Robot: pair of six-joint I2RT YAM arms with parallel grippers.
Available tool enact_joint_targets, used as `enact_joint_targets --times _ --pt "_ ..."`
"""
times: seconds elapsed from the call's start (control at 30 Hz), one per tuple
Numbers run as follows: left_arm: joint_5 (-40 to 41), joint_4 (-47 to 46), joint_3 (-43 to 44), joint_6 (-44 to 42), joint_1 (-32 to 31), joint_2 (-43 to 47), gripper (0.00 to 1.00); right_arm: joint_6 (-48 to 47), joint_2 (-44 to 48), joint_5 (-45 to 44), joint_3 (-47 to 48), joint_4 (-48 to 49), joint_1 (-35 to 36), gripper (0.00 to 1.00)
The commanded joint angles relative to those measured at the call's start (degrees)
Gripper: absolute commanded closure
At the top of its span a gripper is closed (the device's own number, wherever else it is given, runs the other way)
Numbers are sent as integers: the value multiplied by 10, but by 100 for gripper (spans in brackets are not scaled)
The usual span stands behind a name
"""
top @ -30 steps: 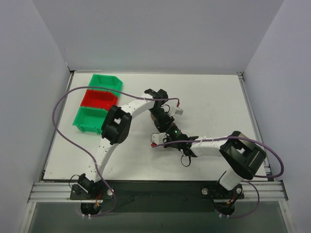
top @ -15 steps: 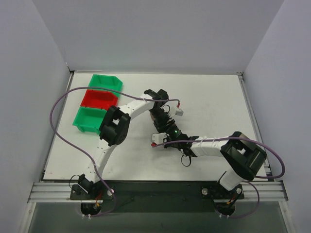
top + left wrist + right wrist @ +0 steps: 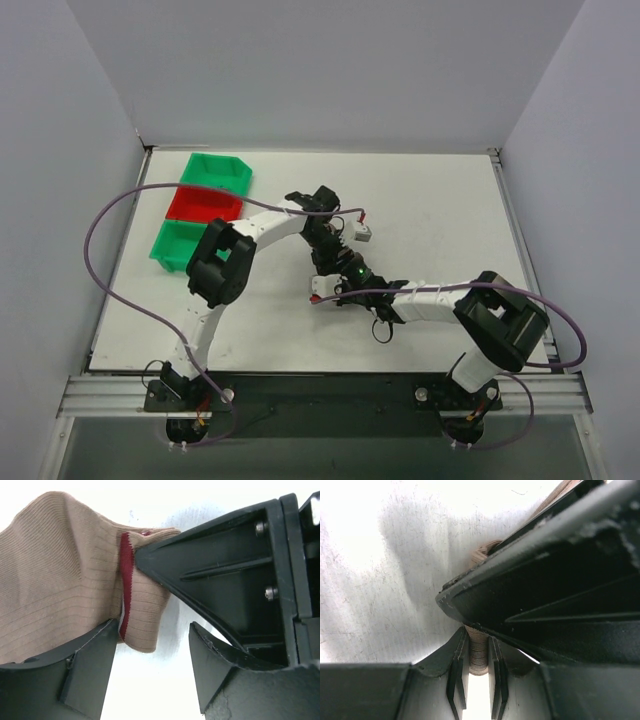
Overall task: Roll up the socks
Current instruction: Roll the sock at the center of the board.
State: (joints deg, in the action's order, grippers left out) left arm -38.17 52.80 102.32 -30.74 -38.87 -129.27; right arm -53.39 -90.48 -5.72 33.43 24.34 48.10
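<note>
Nearest the arm bases, the right tool (image 3: pixel 477 641) reaches toward the middle of the tabletop (image 3: pixel 440 210) from about 4 o'clock. Its own camera shows the two fingers drawn close together with a thin stack of tan knit layers clamped between them, so it is gripping the socks (image 3: pixel 60 575).

The socks lie flat on the tabletop at its centre, mostly hidden under both wrists in the overhead view. In the left wrist view the tan ribbed fabric spreads toward 10 o'clock. A narrow maroon strip (image 3: pixel 125 580) runs down the edge, where the right tool's dark finger pinches in from 2 o'clock.

Just beside the right tool, the left tool (image 3: pixel 152 630) stands open. Its fingers are well apart over the sock's near corner and clamp nothing.

Furthest out, at about 10 o'clock from the socks, sit three small bins: green (image 3: pixel 180 245), red (image 3: pixel 205 205) and green (image 3: pixel 215 168).

The knit looks light, limp and fairly grippy. It should fold and bunch easily but will likely spring loose if released, and it has no stiffness to push against. A sound hold would probably take the full thickness at the folded edge near the maroon strip, pinching every layer, with the other end kept pinned so the roll stays tight.
</note>
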Motion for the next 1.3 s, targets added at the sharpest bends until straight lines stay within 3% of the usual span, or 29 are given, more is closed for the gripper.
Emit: enact_joint_targets --times 0.0,0.4,0.73,0.93,1.27 --pt "20 -63 -50 -3 -8 47 29 28 -17 32 1 -75 -1 100" --pt "55 -181 -143 52 31 174 23 47 -13 50 21 -112 -7 100" --pt "85 -366 -331 136 171 340 19 60 -36 97 97 -241 -24 100" --pt "71 -429 -429 153 249 415 18 67 -76 143 176 -345 -38 100" --pt "77 -496 -560 116 266 535 14 96 -181 228 354 -522 -49 100"
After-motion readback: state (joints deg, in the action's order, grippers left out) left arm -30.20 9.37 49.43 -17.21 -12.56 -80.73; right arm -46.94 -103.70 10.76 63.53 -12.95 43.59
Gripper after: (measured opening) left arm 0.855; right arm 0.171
